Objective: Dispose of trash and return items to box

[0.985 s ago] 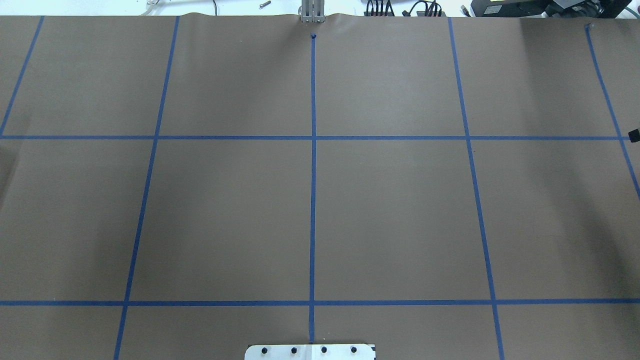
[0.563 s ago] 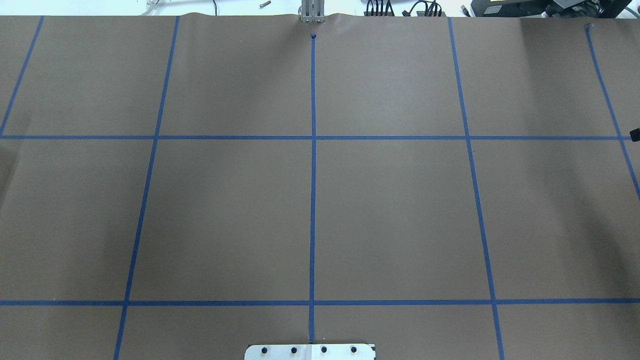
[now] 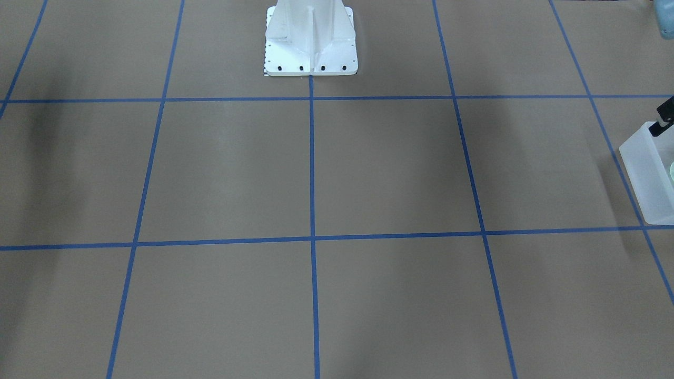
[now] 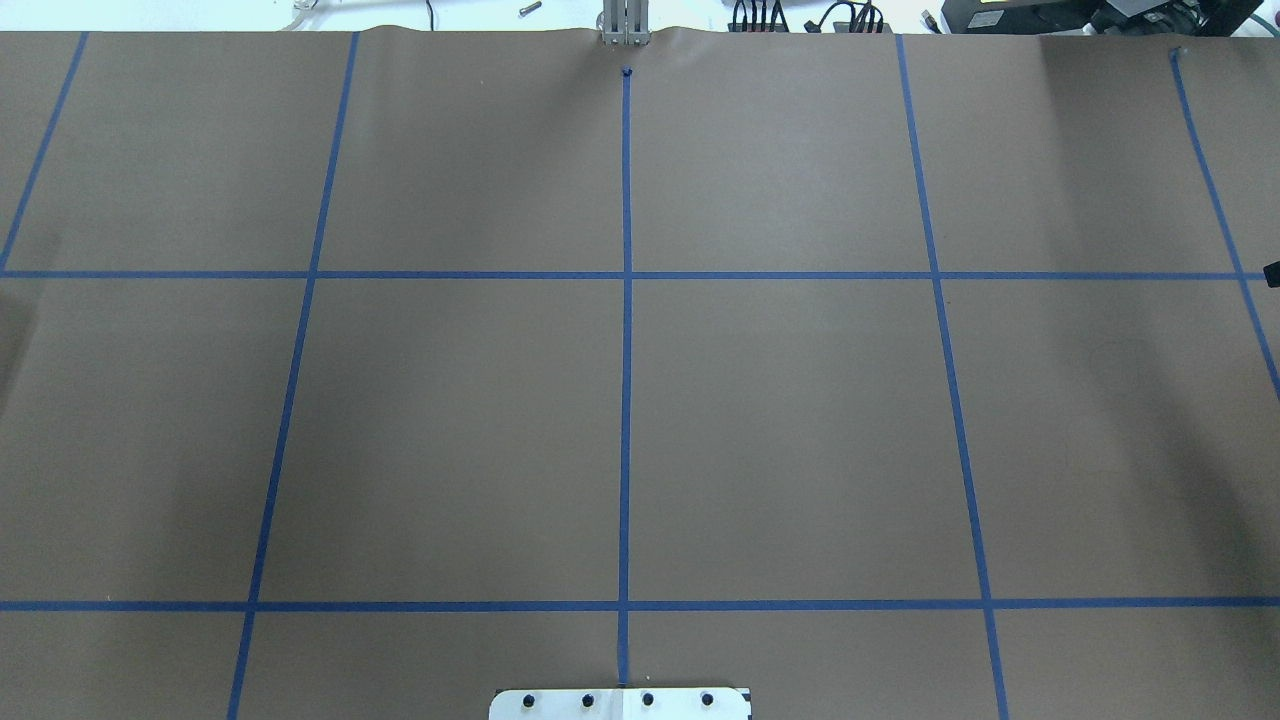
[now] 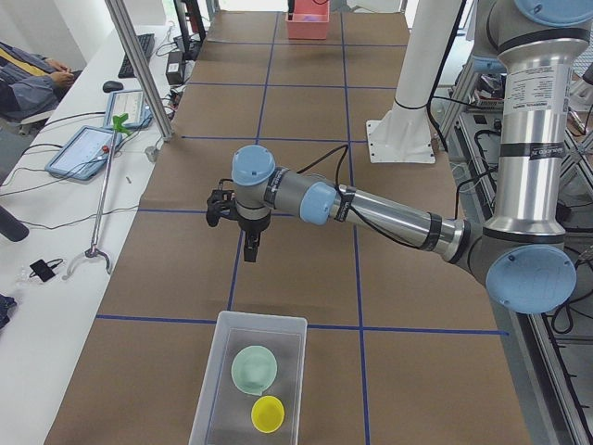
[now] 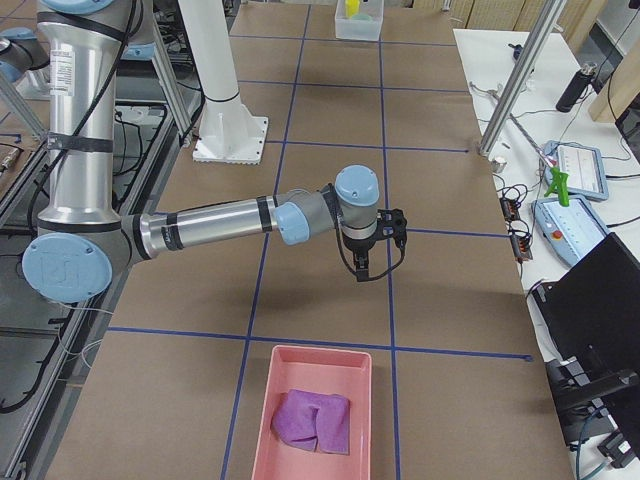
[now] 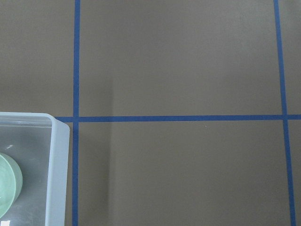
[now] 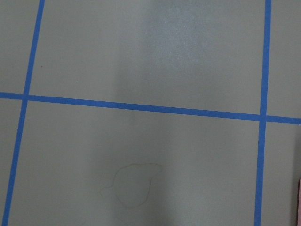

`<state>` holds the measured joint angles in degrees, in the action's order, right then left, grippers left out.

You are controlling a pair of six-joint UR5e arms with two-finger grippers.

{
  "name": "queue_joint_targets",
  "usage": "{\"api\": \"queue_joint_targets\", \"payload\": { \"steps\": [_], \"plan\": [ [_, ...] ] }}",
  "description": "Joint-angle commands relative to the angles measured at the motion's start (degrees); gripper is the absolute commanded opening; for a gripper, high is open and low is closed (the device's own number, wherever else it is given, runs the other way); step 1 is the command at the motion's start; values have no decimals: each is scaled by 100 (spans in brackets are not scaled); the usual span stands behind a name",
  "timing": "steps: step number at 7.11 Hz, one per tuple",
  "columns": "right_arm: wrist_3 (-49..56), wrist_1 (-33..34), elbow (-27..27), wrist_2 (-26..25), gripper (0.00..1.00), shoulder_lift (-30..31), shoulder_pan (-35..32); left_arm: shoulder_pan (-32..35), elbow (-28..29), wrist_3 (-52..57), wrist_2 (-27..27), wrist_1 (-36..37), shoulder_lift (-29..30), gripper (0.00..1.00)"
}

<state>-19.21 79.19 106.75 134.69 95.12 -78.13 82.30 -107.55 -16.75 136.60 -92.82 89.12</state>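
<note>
The frosted-white box (image 5: 211,389) stands at the table's left end. The mint-green bowl (image 5: 254,367) lies in it beside a yellow cup (image 5: 269,413). My left gripper (image 5: 252,246) hangs over bare paper, just beyond the box's far end and apart from it. Only a black sliver of it (image 3: 664,118) shows above the box (image 3: 650,181) in the front-facing view, so I cannot tell if it is open. The left wrist view shows the box corner (image 7: 57,160) and the bowl's edge (image 7: 7,183). My right gripper (image 6: 360,265) hangs over bare paper; I cannot tell its state.
A pink tray (image 6: 275,420) with a purple cloth (image 6: 315,420) in it sits at the table's right end, off to the side of the right gripper. The white robot base (image 3: 310,58) stands at the table's near middle. Blue tape lines grid the brown paper.
In the overhead view the black tip at the right edge has slid further right, almost out of frame. Nothing else has moved except my left gripper, a little down and sideways.
</note>
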Motion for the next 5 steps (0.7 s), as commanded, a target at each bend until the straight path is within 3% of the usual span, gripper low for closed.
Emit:
{"api": "queue_joint_targets", "payload": {
  "steps": [1, 5],
  "plan": [
    [5, 0, 4, 4, 100, -3, 0, -29, -2, 23, -11, -8, -8, 97],
    [5, 0, 4, 4, 100, -3, 0, -47, 6, 23, 33, -262, -140, 97]
  ]
}}
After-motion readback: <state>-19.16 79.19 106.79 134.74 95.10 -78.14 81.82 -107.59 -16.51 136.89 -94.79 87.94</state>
